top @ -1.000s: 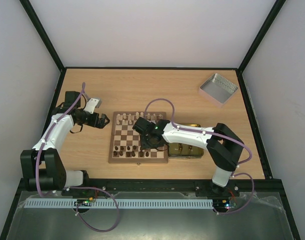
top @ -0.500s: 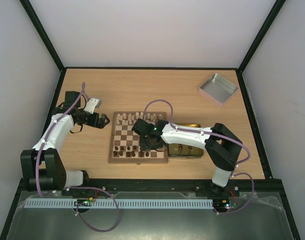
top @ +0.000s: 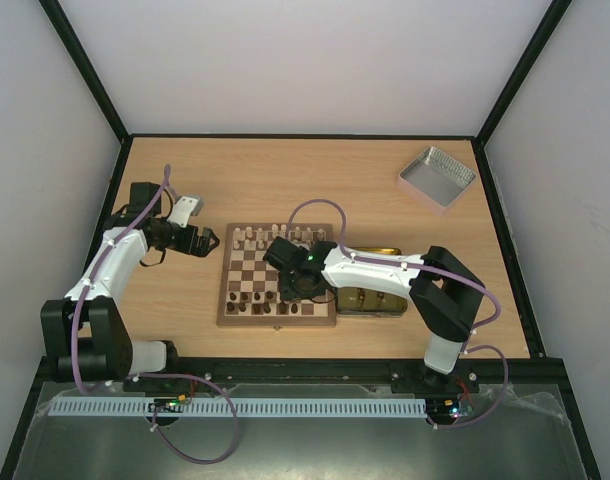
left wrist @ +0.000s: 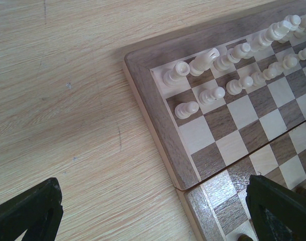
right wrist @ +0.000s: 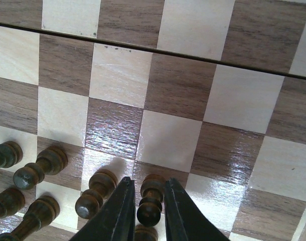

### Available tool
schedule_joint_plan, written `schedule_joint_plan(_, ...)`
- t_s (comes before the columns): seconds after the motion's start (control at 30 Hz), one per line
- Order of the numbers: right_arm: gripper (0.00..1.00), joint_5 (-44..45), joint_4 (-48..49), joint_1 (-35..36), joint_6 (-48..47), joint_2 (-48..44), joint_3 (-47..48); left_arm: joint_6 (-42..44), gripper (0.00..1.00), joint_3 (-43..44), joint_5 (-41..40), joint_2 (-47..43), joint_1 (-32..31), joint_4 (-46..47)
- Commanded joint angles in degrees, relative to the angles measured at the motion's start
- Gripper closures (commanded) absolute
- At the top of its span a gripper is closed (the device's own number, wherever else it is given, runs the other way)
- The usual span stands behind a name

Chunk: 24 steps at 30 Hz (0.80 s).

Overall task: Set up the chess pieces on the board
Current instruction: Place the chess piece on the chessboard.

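The board lies mid-table, with cream chess pieces on its far rows and dark ones on its near rows. My right gripper reaches down over the near right part of the board. In the right wrist view its jaws stand a little apart on either side of an upright dark pawn, with a thin gap on each side. More dark pawns stand to its left. My left gripper hovers wide open by the board's left edge, with nothing between its fingers. Cream pieces fill the corner there.
A yellow tin sits against the board's right side, under my right arm. A silver lid rests at the back right of the table. Black frame rails run along the table's edges.
The right arm has shifted very slightly over the board's near rows. The left arm has not moved.
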Motion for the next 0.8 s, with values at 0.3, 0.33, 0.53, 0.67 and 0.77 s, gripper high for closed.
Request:
schedule_joint_plan(0.3, 0.87, 0.4, 0.9, 0.6, 0.7, 0.6, -1.0, 0.1, 0.01, -0.6, 1.1, -1.2, -0.1, -0.5)
schedule_joint_plan(0.33, 0.88, 0.3, 0.9, 0.7, 0.7, 0.5, -1.0, 0.1, 0.01, -0.6, 1.0, -1.2, -0.1, -0.4)
schedule_joint_plan(0.53, 0.88, 0.3, 0.9, 0.7, 0.9, 0.3, -1.2, 0.1, 0.01, -0.6, 1.0, -1.3, -0.1, -0.4)
schedule_joint_plan(0.67, 0.88, 0.4, 0.9, 0.8, 0.9, 0.2, -1.4, 0.1, 0.01, -0.7, 1.0, -1.4, -0.1, -0.4)
schedule_joint_plan(0.77, 0.88, 0.5, 1.0, 0.8, 1.0, 0.0, -1.5, 0.1, 0.01, -0.7, 1.0, -1.3, -0.1, -0.4)
